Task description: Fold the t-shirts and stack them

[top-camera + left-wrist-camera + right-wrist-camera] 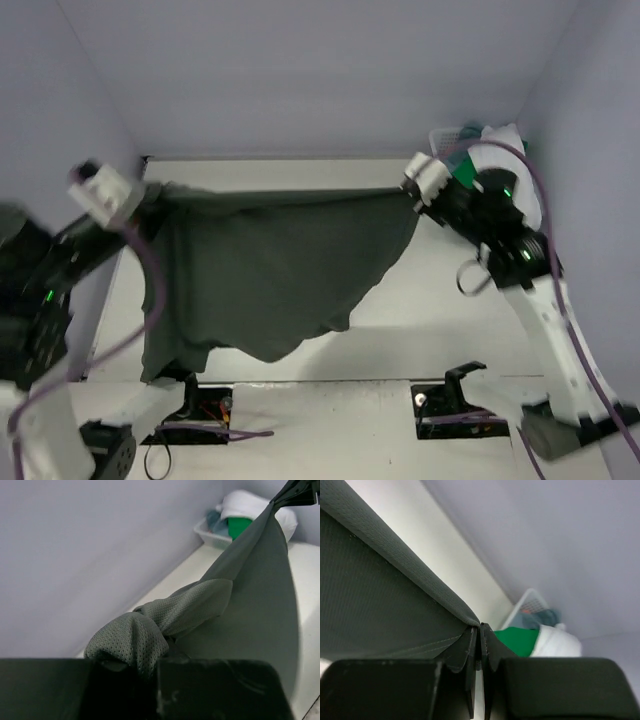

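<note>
Dark grey-green t-shirt [260, 270] stretched across mid-frame, corners clamped by left gripper [138, 203] and right gripper [412, 192], both arms raised. Upper right: basket [206, 534] holding white t-shirt [245, 502], bright green t-shirt [239, 526], teal-blue t-shirt [216, 520].

Left wrist view: the bunched dark grey-green mesh t-shirt [135, 635] buries the fingertips of my left gripper [148, 200]. Top view: my right arm [500, 230] covers most of the white plastic lattice basket [452, 133], and the picture's left edge crops my left arm [40, 290]. Right wrist view: the dull teal-blue cloth [540, 617] is only a blurred sliver.
</note>
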Available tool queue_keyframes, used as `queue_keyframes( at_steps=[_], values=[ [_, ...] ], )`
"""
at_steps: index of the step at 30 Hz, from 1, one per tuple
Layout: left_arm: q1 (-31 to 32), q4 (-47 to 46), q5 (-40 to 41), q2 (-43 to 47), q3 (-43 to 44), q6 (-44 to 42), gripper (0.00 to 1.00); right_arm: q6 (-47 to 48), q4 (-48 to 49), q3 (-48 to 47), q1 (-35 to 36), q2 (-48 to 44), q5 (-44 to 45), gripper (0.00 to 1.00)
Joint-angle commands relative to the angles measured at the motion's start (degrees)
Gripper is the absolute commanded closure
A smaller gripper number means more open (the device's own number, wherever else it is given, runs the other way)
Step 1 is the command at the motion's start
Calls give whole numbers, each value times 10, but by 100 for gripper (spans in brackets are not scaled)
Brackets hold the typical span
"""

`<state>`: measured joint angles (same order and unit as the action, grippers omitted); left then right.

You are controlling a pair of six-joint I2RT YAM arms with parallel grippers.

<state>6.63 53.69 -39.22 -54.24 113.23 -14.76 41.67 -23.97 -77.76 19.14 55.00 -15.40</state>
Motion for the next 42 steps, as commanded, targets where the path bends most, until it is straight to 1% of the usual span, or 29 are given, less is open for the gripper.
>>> queue_keyframes(
  at_steps=[1,2,3,4,5,6,7,8,9,10,11,12,14,16,19,20,22,23,24,25,27,28,30,31,32,34,37,40,42],
  values=[
    [-3,-80,66,-180,-63,-22,100,28,80,6,-22,143,-4,100],
    [-3,-87,69,-209,-58,-26,100,25,87,-18,-26,170,-8,100],
    [-6,-94,69,-274,-48,-27,100,15,102,-55,-41,225,-18,100],
    [-8,-98,64,-309,-34,-28,100,7,106,-80,-51,252,-25,100],
    [-12,-104,63,-341,4,-32,100,-2,110,-106,-59,278,-31,100],
    [-18,-127,79,-375,27,-30,100,-11,122,-134,-68,329,-34,100],
    [-23,-144,84,-441,54,-12,100,-19,124,-195,-81,357,-31,100],
    [-28,-153,86,-474,88,-6,100,-35,125,-228,-87,381,-26,100],
    [-39,-162,98,-545,178,5,100,-41,125,-261,-90,428,-17,100],
    [-43,-162,102,-581,232,35,100,-46,125,-290,-93,449,3,100],
    [-43,-158,111,-608,283,39,100,-54,126,-346,-102,466,9,100],
    [-33,-164,134,-627,326,33,100,-71,125,-371,-108,491,12,100],
    [-18,-176,150,-605,309,-12,100,-90,125,-409,-123,496,17,100],
    [-15,-199,135,-577,286,9,100,-101,128,-409,-130,480,14,100],
    [-21,-214,118,-523,263,47,100,-107,155,-345,-133,418,8,100],
    [-22,-224,110,-485,246,57,100,-108,156,-308,-133,385,4,100],
    [-23,-266,97,-439,167,73,100,-106,155,-264,-133,345,-2,100],
    [-23,-283,93,-388,134,78,100,-103,150,-241,-133,307,-10,100],
    [-23,-292,87,-367,102,83,100,-94,149,-188,-133,288,-14,100],
    [-23,-295,71,-345,49,86,100,-87,136,-161,-134,247,-17,100],
    [-22,-280,46,-293,3,87,100,-69,115,-91,-134,210,-37,100],
    [-22,-258,27,-276,-49,87,100,-58,95,-67,-133,175,-42,100],
    [-22,-248,13,-224,-113,85,100,-41,68,-12,-133,145,-60,100],
    [-22,-241,6,-206,-180,81,100,-25,44,3,-133,117,-65,100],
    [-22,-236,-4,-173,-212,74,100,-19,34,17,-133,102,-71,100],
    [-22,-210,-9,-143,-273,56,100,-5,20,46,-133,61,-75,100],
    [-23,-166,-9,-92,-287,30,100,-1,16,42,-135,24,-63,100],
    [-23,-148,-18,-31,-265,26,100,-16,25,18,-134,-37,-75,100],
    [-22,-137,-36,-13,-228,42,100,-48,31,0,-135,-53,-78,100]
  ],
)
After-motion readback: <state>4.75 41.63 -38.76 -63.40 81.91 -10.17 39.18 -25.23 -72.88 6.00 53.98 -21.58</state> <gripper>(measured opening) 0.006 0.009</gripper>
